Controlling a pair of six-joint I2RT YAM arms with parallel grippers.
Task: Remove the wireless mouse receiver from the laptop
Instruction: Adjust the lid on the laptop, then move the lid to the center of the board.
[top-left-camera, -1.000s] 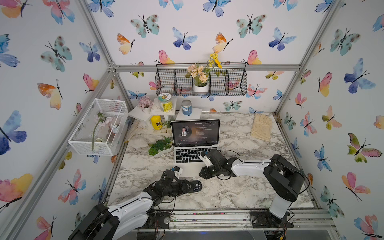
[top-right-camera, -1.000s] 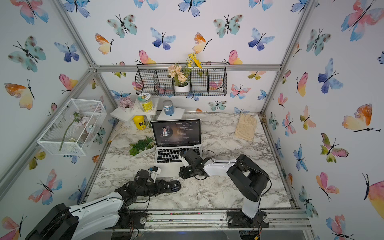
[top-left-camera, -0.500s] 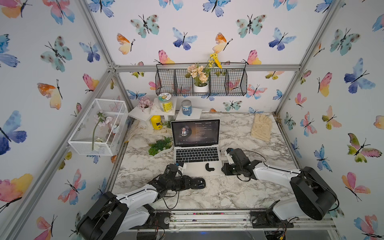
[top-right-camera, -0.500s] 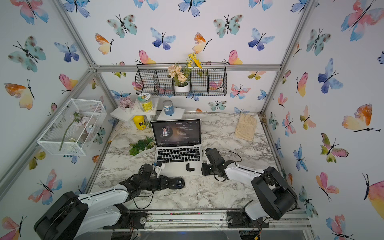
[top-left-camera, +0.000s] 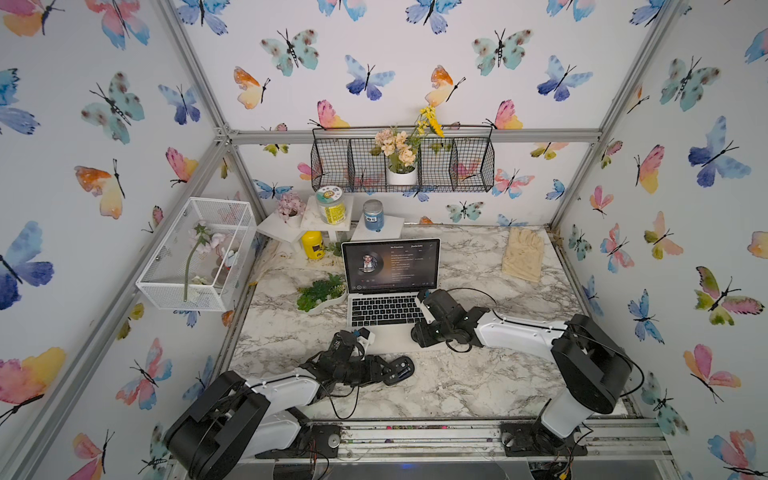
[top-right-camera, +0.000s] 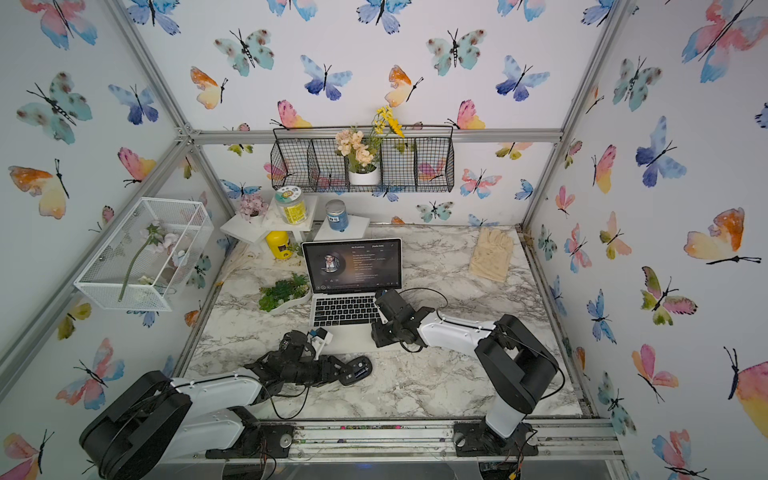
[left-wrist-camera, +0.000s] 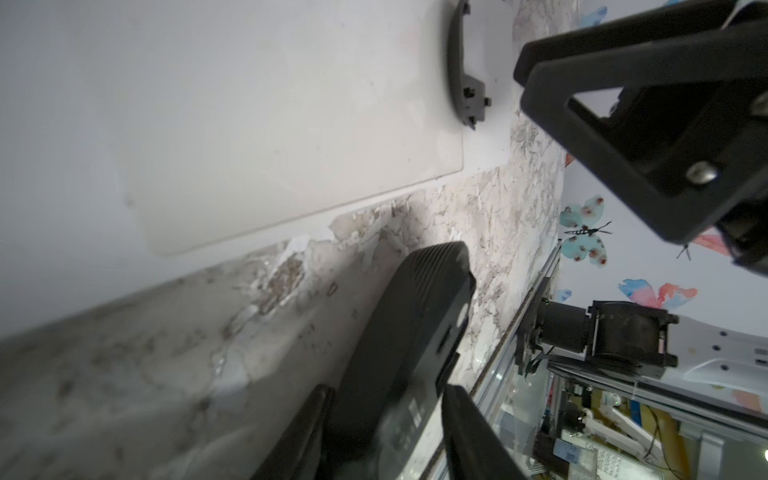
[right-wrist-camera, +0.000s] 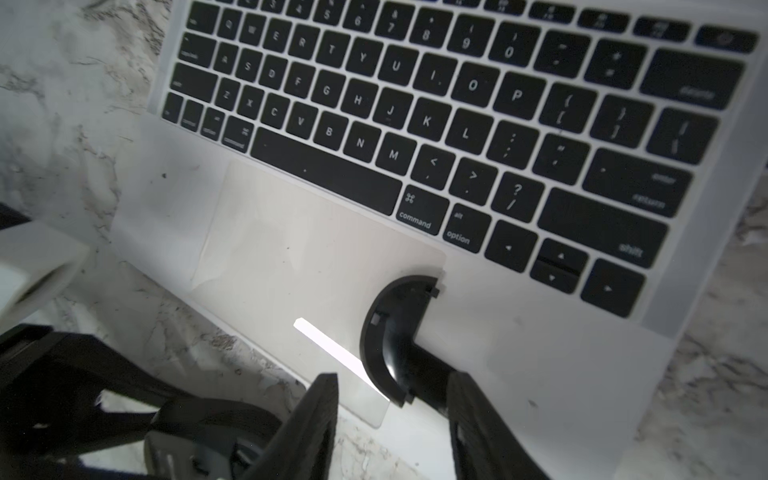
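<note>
The right claw (right-wrist-camera: 392, 378) hangs low over the front of the laptop (right-wrist-camera: 415, 104). Its fingers are well apart and hold nothing. A curved black cover (right-wrist-camera: 390, 328) lies on the palm rest between and just ahead of those fingers, at the corner of the trackpad (right-wrist-camera: 291, 257), and bare trackpad shows between it and one finger. The left claw (left-wrist-camera: 388, 390) is down at the table (top-left-camera: 457, 386) with the mouse (left-wrist-camera: 415, 316) between its fingers. They stand close against both flanks, but I cannot tell whether they press.

I cannot find the receiver in any view, nor tell whether it sits in a port. My judgement is that the step in hand is the approach, with no pull begun. The next move would close the right claw on the curved black cover. The fingers must narrow and pinch it squarely.

Both wrist views show the cover lying loose by the right claw. In both top views the right arm hides that spot and the laptop edge nearest it. The left wrist view shows the fingers against the mouse. A top view shows the mouse (top-left-camera: 399, 369) jutting beyond the left claw, apart from the laptop.
</note>
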